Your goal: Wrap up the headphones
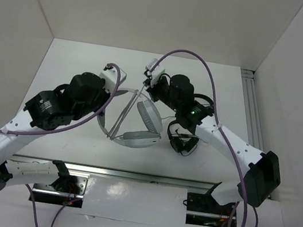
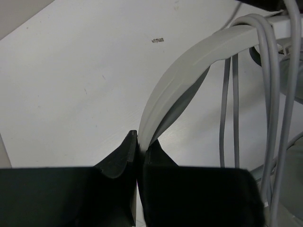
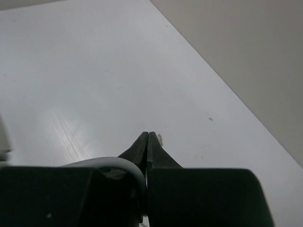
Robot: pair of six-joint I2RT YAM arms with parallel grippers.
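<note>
The headphones (image 1: 136,137) are held up above the table, between my two arms, one earcup (image 1: 148,116) facing up. My left gripper (image 2: 138,142) is clamped tight on the headband (image 2: 189,61); in the left wrist view the grey band arcs up and away from the fingertips. The thin grey cable (image 1: 125,115) hangs over the band in loops and runs in two straight strands across the headphones up towards my right gripper (image 3: 148,137). That one is closed too, tips touching, with the cable curving in between its fingers lower down. It hovers above the white table (image 1: 79,60). A black pair of headphones (image 1: 183,142) lies just beside, under my right arm.
</note>
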